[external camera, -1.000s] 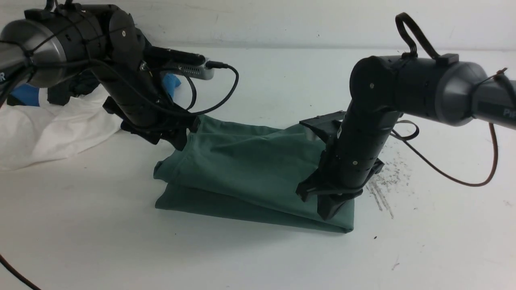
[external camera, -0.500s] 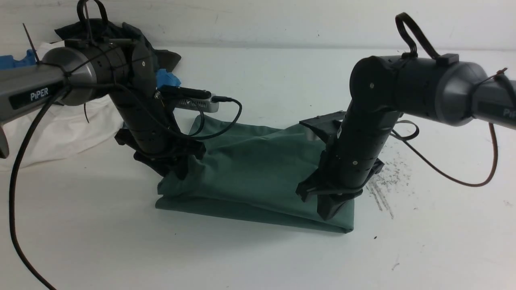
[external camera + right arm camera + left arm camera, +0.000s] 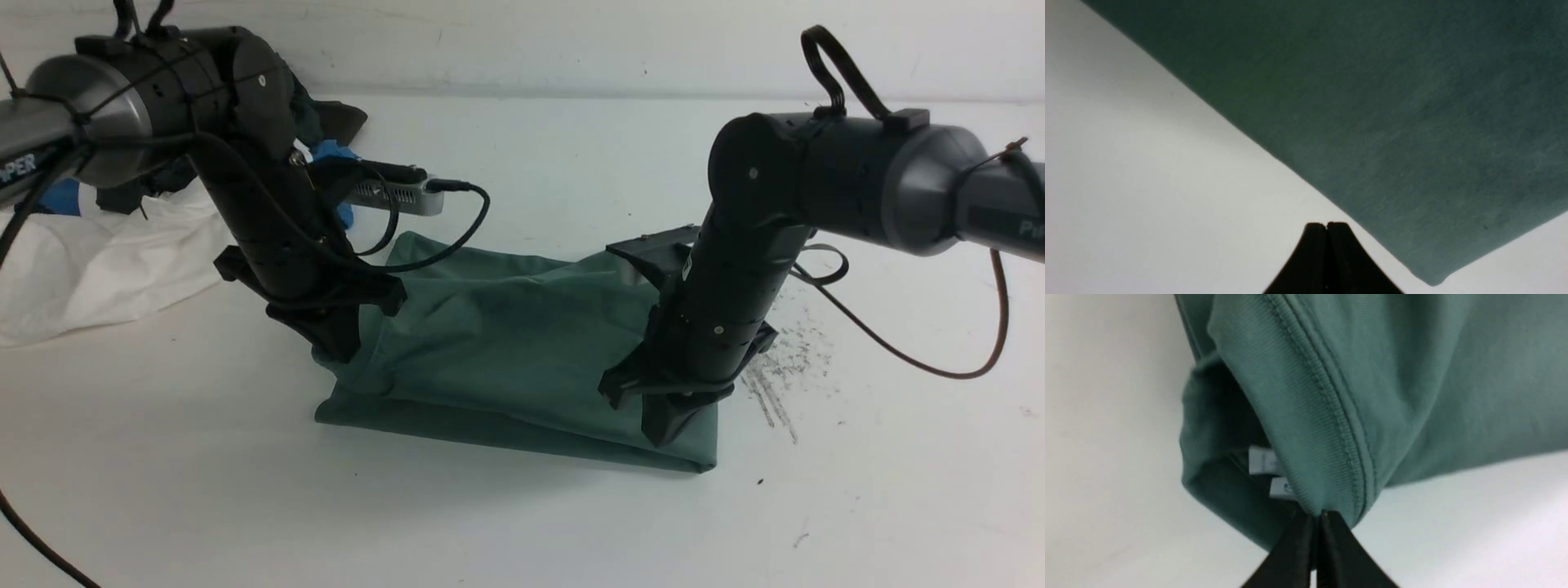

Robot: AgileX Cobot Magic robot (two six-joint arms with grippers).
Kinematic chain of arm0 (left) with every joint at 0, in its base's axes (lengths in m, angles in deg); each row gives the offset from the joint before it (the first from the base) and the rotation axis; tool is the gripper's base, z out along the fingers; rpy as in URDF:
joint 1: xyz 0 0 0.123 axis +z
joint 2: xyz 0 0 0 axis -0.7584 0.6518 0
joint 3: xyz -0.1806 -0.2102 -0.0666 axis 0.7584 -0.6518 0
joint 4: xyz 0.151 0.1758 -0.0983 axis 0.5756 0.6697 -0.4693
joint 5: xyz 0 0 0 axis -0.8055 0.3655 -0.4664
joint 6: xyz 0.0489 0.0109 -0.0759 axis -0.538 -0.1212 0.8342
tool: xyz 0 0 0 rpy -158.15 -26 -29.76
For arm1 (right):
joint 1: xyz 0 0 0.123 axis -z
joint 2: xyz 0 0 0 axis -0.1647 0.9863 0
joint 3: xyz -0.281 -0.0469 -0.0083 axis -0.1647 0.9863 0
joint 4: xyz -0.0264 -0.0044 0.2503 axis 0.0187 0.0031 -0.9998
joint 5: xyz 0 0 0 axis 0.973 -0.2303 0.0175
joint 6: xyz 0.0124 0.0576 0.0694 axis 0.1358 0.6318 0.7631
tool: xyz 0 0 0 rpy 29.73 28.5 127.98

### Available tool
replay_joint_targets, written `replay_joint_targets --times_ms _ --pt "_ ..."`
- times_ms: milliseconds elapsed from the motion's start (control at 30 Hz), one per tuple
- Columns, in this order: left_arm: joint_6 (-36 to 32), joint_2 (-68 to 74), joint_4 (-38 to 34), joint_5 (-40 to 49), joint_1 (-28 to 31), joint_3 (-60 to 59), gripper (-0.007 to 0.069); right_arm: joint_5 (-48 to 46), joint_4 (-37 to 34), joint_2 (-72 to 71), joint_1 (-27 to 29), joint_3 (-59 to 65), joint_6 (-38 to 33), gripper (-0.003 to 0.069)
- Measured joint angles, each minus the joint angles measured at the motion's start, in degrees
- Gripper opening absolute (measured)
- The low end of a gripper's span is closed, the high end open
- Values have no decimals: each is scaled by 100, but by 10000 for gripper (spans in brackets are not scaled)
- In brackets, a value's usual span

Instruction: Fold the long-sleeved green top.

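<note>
1. Front view: the green long-sleeved top [image 3: 506, 343], muted sage cotton folded into a thick slab, lies in the middle of the flat white table [image 3: 522, 523]. A crumpled white garment [image 3: 98, 261] sits at its 10 o'clock. A dark grey garment [image 3: 331, 118] and a scrap of blue cloth [image 3: 333, 152] sit near 11, and dark scuff marks [image 3: 775, 376] at 3.
2. Same view, the arms: the left gripper [image 3: 335, 347] points steeply down at the slab's 9 o'clock corner, where the fabric rises to meet it. The right gripper [image 3: 669, 429] points down at the 4 o'clock corner, its arm bent sharply at the wrist.
3. Left wrist view: the left gripper [image 3: 1318, 522], jaws pressed together, pinches the top's [image 3: 1412, 375] ribbed, stitched edge (two small white labels [image 3: 1265, 461] show in the fold beside it).
4. Right wrist view: the right gripper [image 3: 1327, 228] is pressed together on nothing, its tips over bare table [image 3: 1147, 163] just beside the top's [image 3: 1412, 102] straight folded edge.
</note>
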Motion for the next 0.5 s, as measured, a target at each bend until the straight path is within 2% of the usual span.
replay_joint_targets --times_ms 167,500 --pt "0 -100 54 62 0 0 -4 -6 0 0 0 0 -6 -15" --pt "55 -170 680 70 0 0 -4 132 28 55 0 0 -84 -15"
